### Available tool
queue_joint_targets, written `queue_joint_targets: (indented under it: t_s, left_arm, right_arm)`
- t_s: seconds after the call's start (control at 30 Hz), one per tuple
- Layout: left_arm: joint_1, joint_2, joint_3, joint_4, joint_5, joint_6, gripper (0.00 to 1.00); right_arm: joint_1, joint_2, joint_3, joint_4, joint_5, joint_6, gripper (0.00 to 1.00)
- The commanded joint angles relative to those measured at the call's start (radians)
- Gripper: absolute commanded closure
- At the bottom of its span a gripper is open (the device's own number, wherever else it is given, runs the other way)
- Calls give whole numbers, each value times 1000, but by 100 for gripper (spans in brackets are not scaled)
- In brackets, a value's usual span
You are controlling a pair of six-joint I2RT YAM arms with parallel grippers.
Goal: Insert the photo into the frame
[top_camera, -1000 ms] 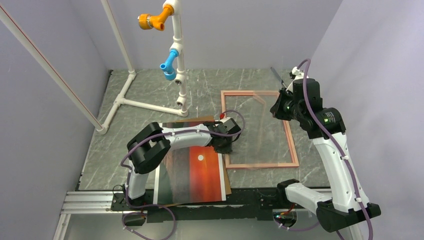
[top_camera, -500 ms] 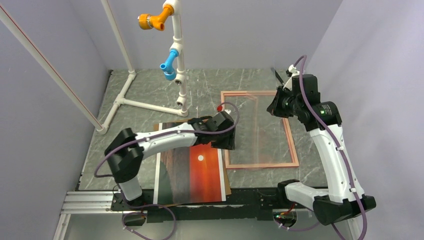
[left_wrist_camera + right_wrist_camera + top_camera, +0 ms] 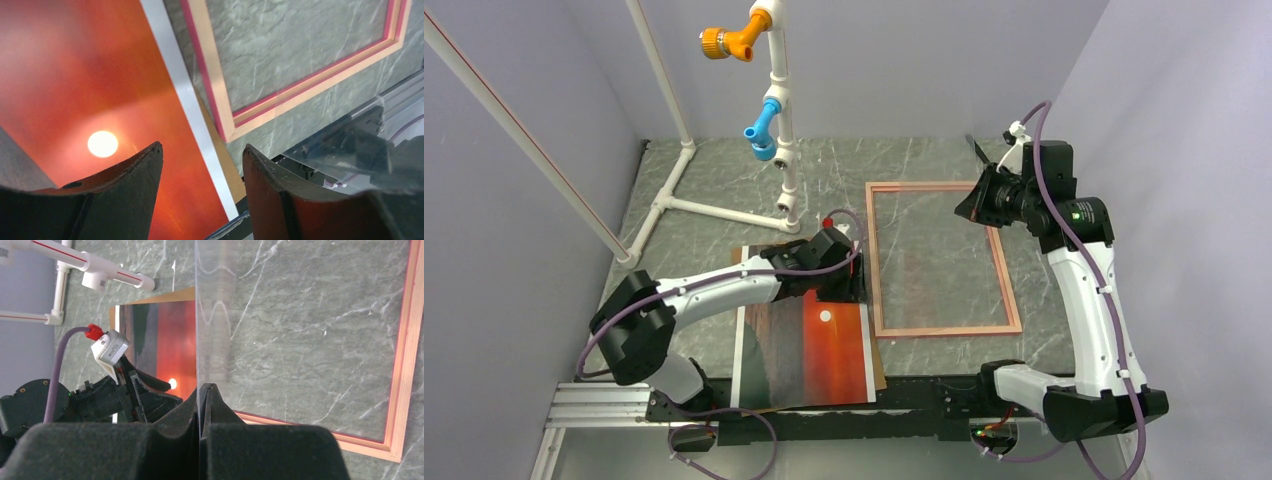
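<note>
Orange-red photo (image 3: 824,345) lies flat on the counter (image 3: 724,180), long axis twelve-to-six; frame (image 3: 944,330) just beside, at its three o'clock. We list the left tool (image 3: 202,170) as nearer, jaws apart over the photo's far right corner. We list the right tool (image 3: 204,390) clamped on a clear pane (image 3: 212,315), which only its wrist view shows plainly.

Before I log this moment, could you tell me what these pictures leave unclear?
Top view: the left arm covers the far end of the orange sunset photo.
Top view: the clear sheet pinched by the right fingers is almost invisible; its outline is unclear.
Right wrist view: the picture's top edge crops the pink-edged wooden frame.
</note>
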Motion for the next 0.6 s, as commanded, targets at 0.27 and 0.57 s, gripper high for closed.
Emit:
queue_joint_targets:
  t_s: [0.27,0.57]
  left_arm:
    - [-3,-11,-19,70,24,-16,37]
    - [-17,267,305,-115,-46,-17,40]
  right_arm:
    - [-61,-4,5,60,-102,-8,100]
    - [-73,-23,36,-1,14,-29,100]
